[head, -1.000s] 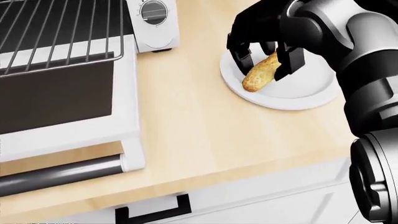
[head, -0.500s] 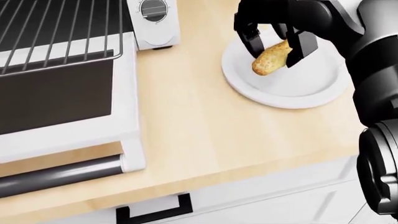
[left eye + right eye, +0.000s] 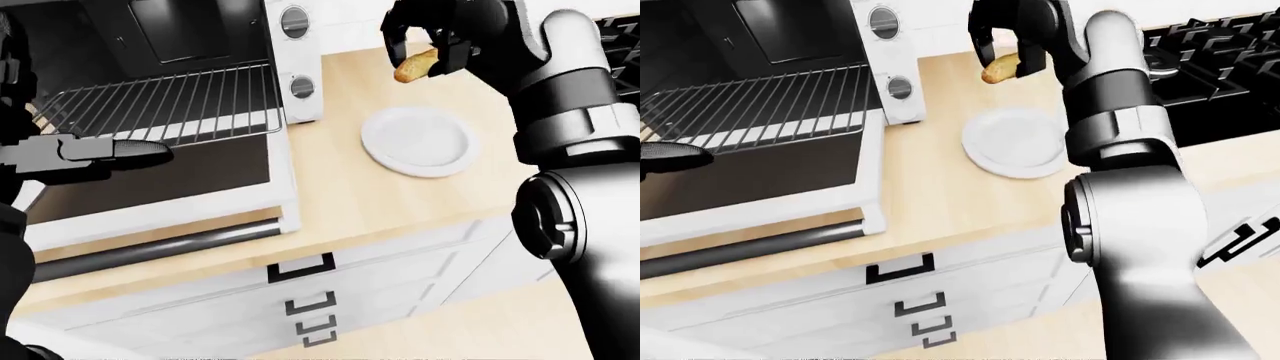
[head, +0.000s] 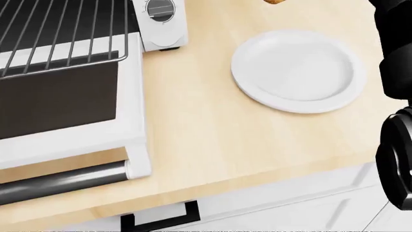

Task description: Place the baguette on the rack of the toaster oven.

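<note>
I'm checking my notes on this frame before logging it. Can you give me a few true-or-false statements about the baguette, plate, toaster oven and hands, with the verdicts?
1. The baguette lies on the plate. False: the right hand holds it in the air above the counter, and the plate is bare.
2. The toaster oven door is open, with the rack pulled partly out. True.
3. The left hand grips the door handle. False: it hovers over the open door, holding nothing.
4. The plate sits to the right of the toaster oven in the left-eye view. True.
</note>
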